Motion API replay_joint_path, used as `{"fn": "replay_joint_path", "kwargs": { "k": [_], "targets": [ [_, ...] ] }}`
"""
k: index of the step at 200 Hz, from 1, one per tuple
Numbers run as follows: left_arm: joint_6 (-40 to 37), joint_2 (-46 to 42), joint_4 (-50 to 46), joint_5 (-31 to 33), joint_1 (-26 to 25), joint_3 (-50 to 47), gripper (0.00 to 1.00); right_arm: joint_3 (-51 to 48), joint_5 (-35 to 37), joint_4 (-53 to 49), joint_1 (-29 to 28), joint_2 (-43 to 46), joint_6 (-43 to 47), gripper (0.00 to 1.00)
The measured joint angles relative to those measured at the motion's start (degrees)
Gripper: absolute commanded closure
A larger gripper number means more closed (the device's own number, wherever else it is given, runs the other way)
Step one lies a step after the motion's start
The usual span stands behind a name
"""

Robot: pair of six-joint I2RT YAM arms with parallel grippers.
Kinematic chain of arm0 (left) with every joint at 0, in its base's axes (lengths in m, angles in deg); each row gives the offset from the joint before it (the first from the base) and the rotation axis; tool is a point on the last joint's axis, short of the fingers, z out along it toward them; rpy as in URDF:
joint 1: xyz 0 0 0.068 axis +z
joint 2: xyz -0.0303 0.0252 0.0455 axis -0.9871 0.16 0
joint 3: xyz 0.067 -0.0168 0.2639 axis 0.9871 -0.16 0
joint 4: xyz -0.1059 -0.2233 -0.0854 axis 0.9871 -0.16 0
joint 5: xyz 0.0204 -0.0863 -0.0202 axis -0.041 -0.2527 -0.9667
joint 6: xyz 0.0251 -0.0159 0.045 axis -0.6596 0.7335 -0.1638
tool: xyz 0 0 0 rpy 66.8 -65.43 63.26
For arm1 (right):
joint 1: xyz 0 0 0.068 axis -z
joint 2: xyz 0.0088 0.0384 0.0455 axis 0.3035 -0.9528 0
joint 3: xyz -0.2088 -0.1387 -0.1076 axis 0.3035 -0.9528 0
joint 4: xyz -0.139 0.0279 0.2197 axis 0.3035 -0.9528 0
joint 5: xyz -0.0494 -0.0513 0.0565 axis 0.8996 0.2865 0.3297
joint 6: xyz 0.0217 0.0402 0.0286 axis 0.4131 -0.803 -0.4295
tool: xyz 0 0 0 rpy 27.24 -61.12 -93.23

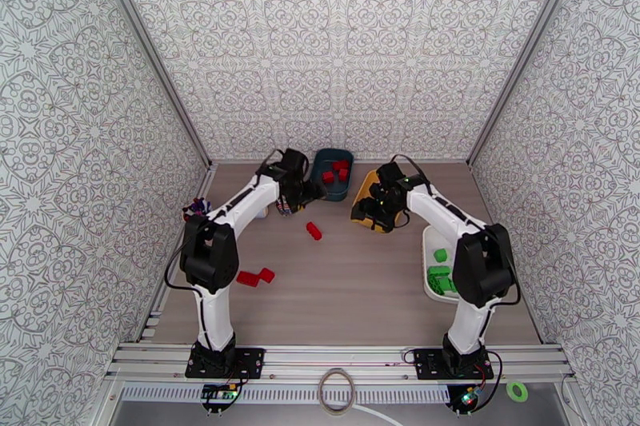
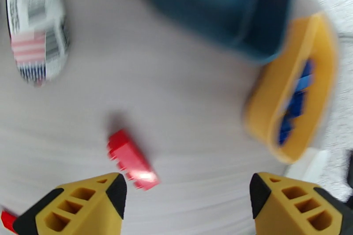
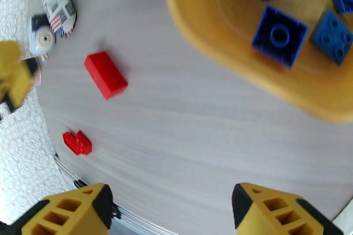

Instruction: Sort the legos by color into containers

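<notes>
**Asker:** How far was the sorting at that moment?

**Me:** Mostly done, in my judgement. The dark teal bin held a few red legos. The yellow bin, just beside the teal bin on its right, held the blue legos, at least four of them. The white tray, well apart from the teal bin and toward my right arm's base, held the green legos.

**Asker:** And what was left to do?

**Me:** Only red pieces, as far as I could see. One red brick lay on the bench near the teal bin, on the side toward my bases. A pair of red bricks, touching each other, lay farther from the teal bin, close to my left arm. Every loose piece I could see was red.

**Asker:** Were your tools holding something?

**Me:** No. My left tool was released, with its jaws apart and nothing between them. It hung just beside the teal bin, on its left, and the single red brick lay on the bench before its left finger. My right tool was released and empty as well, beside the yellow bin.

**Asker:** So what did you think should come next?

**Me:** I judged that the single red brick was the natural next one for the teal bin, and after it the pair. Because those two touched, I expected that separating them could be difficult.
</notes>
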Motion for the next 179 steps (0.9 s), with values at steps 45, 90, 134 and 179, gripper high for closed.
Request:
{"fn": "replay_joint_path", "kwargs": {
  "k": [45,90,134,179],
  "targets": [
    [1.7,2.8,-0.9,1.2,-1.2,-1.5,0.26,-5.8,1.3,0.3,-1.7,4.8,-0.5,0.24],
    [3.1,7.3,-0.7,1.4,-2.0,-1.5,0.33,-7.7,2.5,0.3,-1.7,6.2,-0.9,0.24],
    [3.4,9.2,-0.8,1.4,-2.3,-1.5,0.40,-7.7,2.7,0.3,-1.7,6.4,-0.9,0.24],
    [3.2,9.5,-1.1,2.0,-2.3,-1.4,0.56,-6.8,2.7,0.2,-1.7,6.2,-0.9,0.24]
  ]
}}
